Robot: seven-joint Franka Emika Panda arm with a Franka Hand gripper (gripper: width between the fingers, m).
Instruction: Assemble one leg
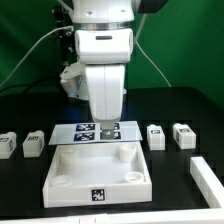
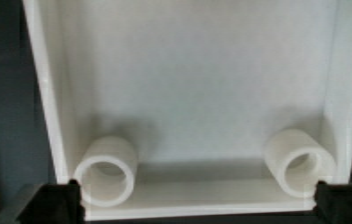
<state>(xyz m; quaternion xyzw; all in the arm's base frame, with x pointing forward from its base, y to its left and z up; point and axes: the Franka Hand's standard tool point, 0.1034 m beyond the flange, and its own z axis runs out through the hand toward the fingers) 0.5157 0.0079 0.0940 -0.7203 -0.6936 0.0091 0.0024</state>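
Several legs lie on the black table as small white blocks with tags: two at the exterior view's left (image 1: 9,145) (image 1: 34,142) and two at its right (image 1: 156,135) (image 1: 183,135). The big white plate (image 1: 60,172) with round corner sockets lies in the middle. My gripper (image 1: 105,128) hangs over the plate's far edge. In the wrist view the gripper (image 2: 205,205) is open and empty, with its dark fingertips (image 2: 57,205) wide apart. Between them I see the plate (image 2: 191,90) and two round sockets (image 2: 107,170) (image 2: 297,165). No leg shows in the wrist view.
The marker board (image 1: 80,131) lies behind the plate, partly under my hand. A longer white part (image 1: 208,180) lies at the front of the exterior view's right. Cables hang behind the arm.
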